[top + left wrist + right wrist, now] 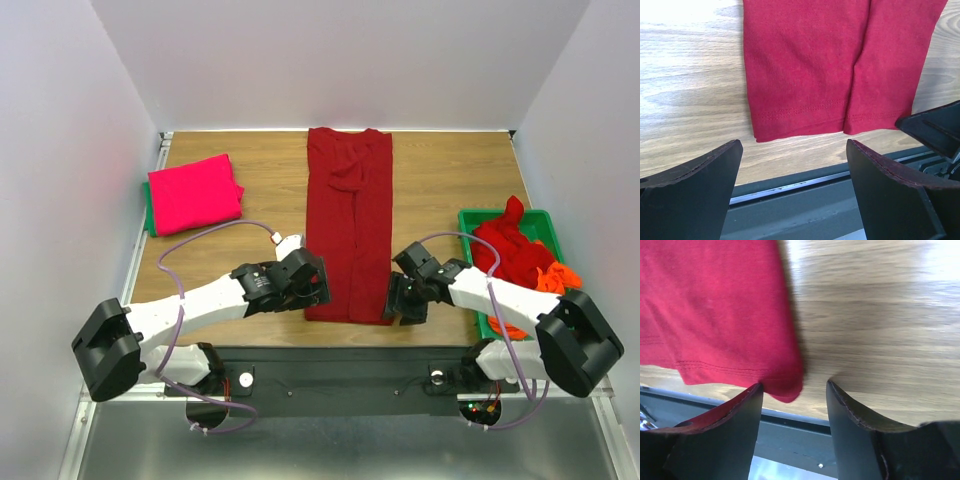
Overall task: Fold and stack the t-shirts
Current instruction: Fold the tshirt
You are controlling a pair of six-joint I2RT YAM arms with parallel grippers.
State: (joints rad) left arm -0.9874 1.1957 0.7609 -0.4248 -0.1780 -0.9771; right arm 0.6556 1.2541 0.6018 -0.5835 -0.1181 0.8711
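Note:
A dark red t-shirt [349, 220] lies as a long folded strip down the middle of the table, its hem toward me. Its hem shows in the left wrist view [830, 75] and its right hem corner in the right wrist view [715, 315]. My left gripper [318, 290] is open and empty by the hem's left corner; in its wrist view the gripper [795, 150] sits just short of the hem. My right gripper [398, 300] is open by the hem's right corner, and in its wrist view the gripper [794, 386] has that corner between the fingers. A folded pink-magenta t-shirt [194, 193] lies far left.
A green tray [476, 222] at the right holds a heap of dark red and orange t-shirts [520, 255]. A green t-shirt's edge [148, 212] shows under the pink shirt. The table's near edge with its metal rail [805, 180] runs right below both grippers.

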